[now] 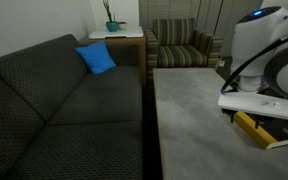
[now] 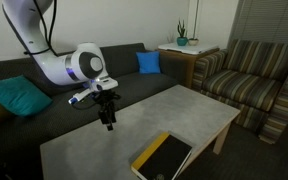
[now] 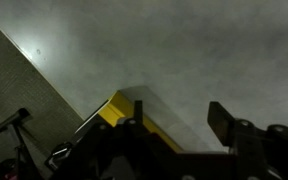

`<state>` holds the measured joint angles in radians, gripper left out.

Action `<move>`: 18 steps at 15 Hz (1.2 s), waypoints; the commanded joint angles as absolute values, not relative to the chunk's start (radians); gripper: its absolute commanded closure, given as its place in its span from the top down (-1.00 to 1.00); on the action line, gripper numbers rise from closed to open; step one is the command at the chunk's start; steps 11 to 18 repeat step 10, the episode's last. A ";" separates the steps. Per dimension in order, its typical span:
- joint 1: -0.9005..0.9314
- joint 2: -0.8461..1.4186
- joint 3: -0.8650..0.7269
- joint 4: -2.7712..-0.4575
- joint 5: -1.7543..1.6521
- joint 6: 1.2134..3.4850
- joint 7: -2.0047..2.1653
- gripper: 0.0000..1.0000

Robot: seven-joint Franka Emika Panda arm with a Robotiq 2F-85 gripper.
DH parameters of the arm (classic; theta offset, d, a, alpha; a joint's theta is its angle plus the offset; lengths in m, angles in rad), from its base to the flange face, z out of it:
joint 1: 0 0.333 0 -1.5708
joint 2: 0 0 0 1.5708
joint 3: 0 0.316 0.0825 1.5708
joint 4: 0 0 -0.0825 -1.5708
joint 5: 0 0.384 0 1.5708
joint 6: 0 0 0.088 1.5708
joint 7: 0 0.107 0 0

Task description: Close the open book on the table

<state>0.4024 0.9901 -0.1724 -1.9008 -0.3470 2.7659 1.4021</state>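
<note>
- Book lies flat near the tabletop edge, dark cover up, so it seems closed.
- Gripper hovers apart from it, jaws spread and empty, clear of the cover.

The arm arcs over, its gripper pointing straight down with 2 fingers spread apart.

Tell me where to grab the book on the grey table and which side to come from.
Take the book by its yellow long edge, coming from the side nearest the gripper, low and almost level with the table. It lies flat and thin, so a straight top-down pinch would likely find nothing to close on.
</note>
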 commanded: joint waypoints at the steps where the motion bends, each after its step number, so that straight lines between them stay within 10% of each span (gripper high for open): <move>1: 0.373 0.985 -0.105 -1.950 -0.310 2.825 1.208 0.96; 18: 0.420 1.074 -0.054 -1.908 -0.180 2.847 0.927 1.00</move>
